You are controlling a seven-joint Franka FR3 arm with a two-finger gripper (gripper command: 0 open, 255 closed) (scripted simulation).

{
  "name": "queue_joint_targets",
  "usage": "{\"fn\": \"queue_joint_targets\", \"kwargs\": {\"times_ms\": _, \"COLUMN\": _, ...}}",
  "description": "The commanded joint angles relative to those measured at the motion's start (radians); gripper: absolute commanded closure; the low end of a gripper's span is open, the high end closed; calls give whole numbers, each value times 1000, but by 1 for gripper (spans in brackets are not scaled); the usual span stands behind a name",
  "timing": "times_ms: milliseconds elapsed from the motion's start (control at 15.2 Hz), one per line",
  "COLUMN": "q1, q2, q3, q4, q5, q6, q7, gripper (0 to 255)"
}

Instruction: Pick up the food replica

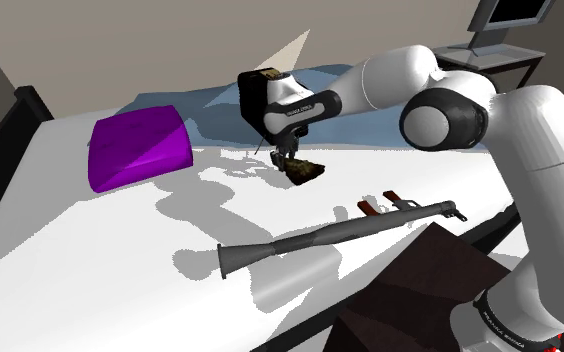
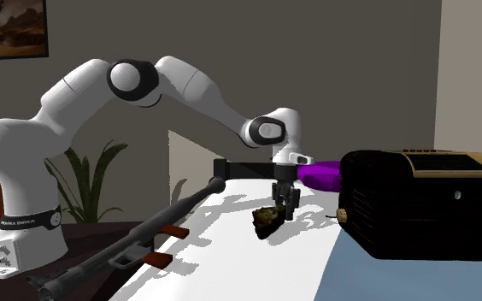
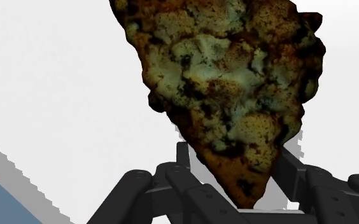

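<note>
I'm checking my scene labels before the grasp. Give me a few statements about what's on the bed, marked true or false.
1. The hand is down at the brown food wedge. True.
2. The food wedge lies on the purple cushion. False: it lies on the white bed, apart from the cushion.
3. The rocket launcher lies flat on the bed. True.
4. The black radio stands on the floor. False: it sits on the blue bedding.

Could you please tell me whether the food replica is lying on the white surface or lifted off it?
Lying, it seems: the food replica touches the white surface, with the gripper low over it.
</note>
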Motion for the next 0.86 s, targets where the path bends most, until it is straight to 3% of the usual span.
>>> {"fn": "queue_joint_targets", "kwargs": {"times_ms": 0, "q1": 1, "q2": -16, "q3": 0, "q4": 0, "q5": 0, "q6": -16, "q7": 0, "gripper": 255}}
{"fn": "queue_joint_targets", "kwargs": {"times_ms": 792, "q1": 1, "q2": -77, "q3": 1, "q4": 37, "q5": 2, "q6": -113, "q7": -7, "gripper": 255}}
